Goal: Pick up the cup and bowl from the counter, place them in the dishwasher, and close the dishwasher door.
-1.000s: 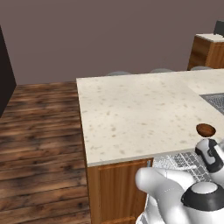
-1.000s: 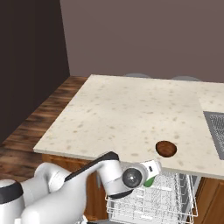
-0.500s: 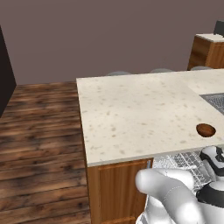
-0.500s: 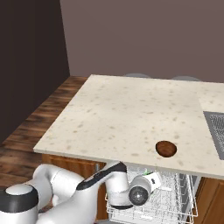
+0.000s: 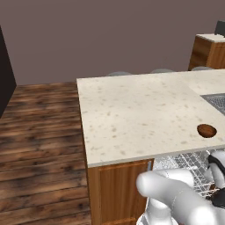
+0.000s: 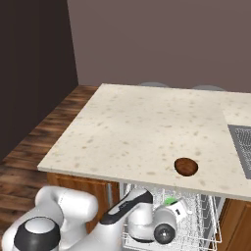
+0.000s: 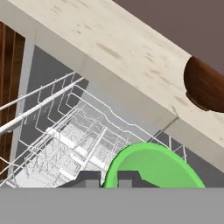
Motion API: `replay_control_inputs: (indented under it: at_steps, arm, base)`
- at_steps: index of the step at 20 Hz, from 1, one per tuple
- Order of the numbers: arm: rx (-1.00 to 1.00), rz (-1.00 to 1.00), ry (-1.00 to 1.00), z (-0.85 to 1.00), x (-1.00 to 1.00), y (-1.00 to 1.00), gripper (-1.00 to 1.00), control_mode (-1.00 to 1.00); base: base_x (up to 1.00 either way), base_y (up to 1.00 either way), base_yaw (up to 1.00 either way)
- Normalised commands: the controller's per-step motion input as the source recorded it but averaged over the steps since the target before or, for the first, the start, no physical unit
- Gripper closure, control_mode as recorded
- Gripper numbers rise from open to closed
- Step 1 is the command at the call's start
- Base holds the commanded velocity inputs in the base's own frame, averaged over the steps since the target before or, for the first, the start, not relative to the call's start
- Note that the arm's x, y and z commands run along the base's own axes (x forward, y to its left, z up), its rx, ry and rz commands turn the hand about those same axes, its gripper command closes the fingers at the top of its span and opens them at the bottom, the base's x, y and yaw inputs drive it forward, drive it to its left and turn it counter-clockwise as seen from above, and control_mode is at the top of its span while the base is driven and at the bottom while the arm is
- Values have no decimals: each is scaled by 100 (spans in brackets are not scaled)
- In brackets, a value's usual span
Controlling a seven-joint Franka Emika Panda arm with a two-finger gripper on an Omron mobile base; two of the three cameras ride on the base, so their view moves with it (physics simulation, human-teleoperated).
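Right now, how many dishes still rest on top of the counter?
1: the bowl sits near the front edge of the counter, above the dishwasher. The cup is off it, at the gripper by the racks.

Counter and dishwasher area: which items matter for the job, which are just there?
Job items: cup at the gripper, bowl, counter, dishwasher with its rack pulled out.
Just there: sink, wooden cabinet, wood floor.

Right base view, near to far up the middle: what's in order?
Claw holding the cup → dishwasher wire rack → counter front edge → bowl → open counter slab → back wall.
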Motion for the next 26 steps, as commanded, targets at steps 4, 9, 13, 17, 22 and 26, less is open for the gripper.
replay_control_inputs:
  at_steps: [4, 9, 13, 17, 22, 26]
  arm:
    - [0, 6, 0, -54, 9, -11, 100, -100]
    - [2, 5, 0, -40, 20, -11, 100, -100]
    - [1, 3, 0, -30, 29, -14, 100, -100]
    - [0, 2, 1, -44, 30, -12, 100, -100]
    - [0, 3, 5, -64, 30, -7, 100, -100]
    - [0, 3, 4, -58, 31, -11, 100, -100]
  base:
    - [0, 0, 0]
    - [0, 0, 0]
    - [0, 0, 0]
    - [0, 0, 0]
    - [0, 0, 0]
    - [0, 0, 0]
